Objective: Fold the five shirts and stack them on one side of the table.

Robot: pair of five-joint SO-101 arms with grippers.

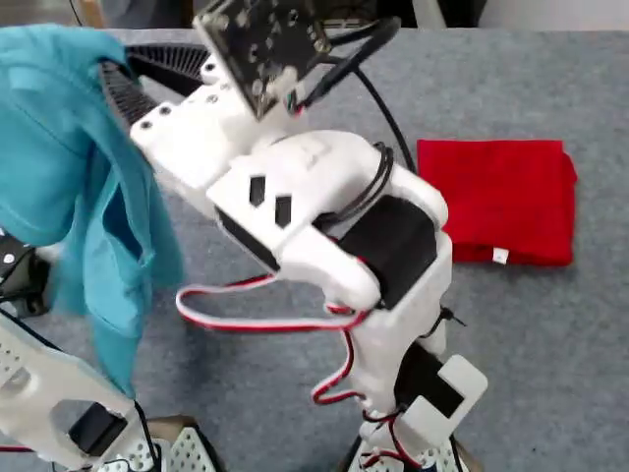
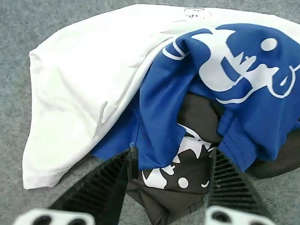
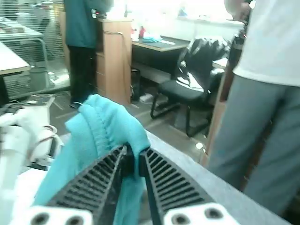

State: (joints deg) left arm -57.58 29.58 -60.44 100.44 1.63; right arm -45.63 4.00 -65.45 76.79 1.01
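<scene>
Soft, even room light over the table; hard backlight in the right wrist view.

High view: diffuse light from above, grey table point(image 1: 550, 334) evenly lit, a thin soft shadow under the lower edge of the red shirt point(image 1: 496, 202), white arm housing point(image 1: 305, 187) bright without hard glare. Left wrist view: white shirt point(image 2: 84, 84) bright with gently shaded folds, dark shirt point(image 2: 201, 117) in shade beneath the blue shirt point(image 2: 178, 93). Right wrist view: bright band point(image 3: 154, 9) at the back of the room is blown out, and the teal shirt point(image 3: 98, 126) is dimmer than the room behind it.
</scene>
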